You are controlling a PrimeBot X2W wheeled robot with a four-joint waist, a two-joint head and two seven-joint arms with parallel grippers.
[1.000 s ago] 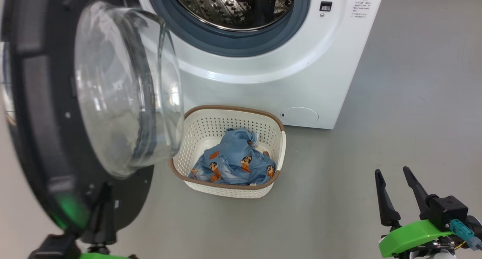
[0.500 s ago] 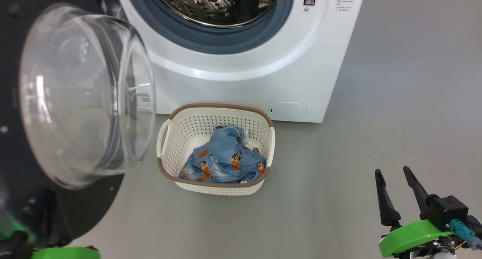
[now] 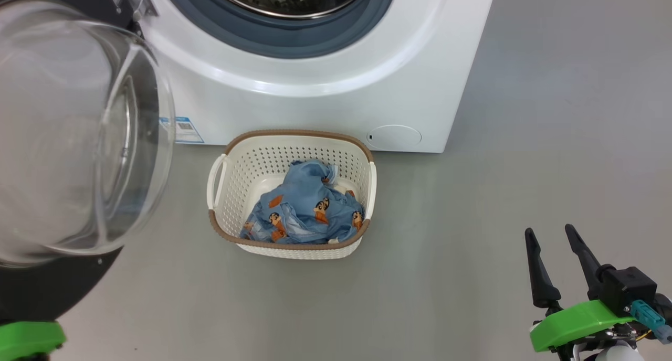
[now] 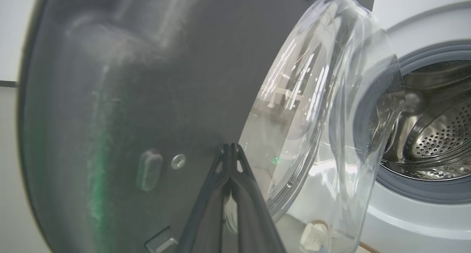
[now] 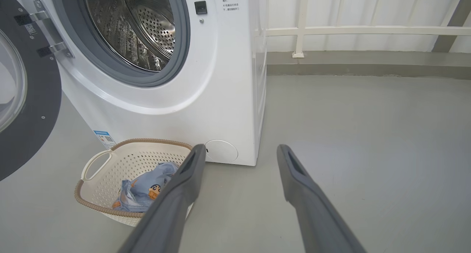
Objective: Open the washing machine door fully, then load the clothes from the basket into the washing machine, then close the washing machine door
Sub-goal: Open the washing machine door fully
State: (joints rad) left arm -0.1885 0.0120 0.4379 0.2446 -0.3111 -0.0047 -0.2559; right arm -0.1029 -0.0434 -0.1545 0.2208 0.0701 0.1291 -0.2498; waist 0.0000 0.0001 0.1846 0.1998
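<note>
Loosely crumpled, cartoon-printed blue clothes (image 3: 303,210)

Door (image 3: 68,140) wide open — blue clothes (image 3: 302,209) in basket (image 3: 231,193) before washer (image 3: 315,104)

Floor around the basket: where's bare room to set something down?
Bare floor right of the basket, up to the right gripper, and along its near side. Tight at its left, by the open washing machine door, and behind, near the washing machine.

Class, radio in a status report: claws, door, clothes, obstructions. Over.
Left claw shut at door. Right claw open, empty. Door wide open; clothes in basket. Drum mouth unblocked.
</note>
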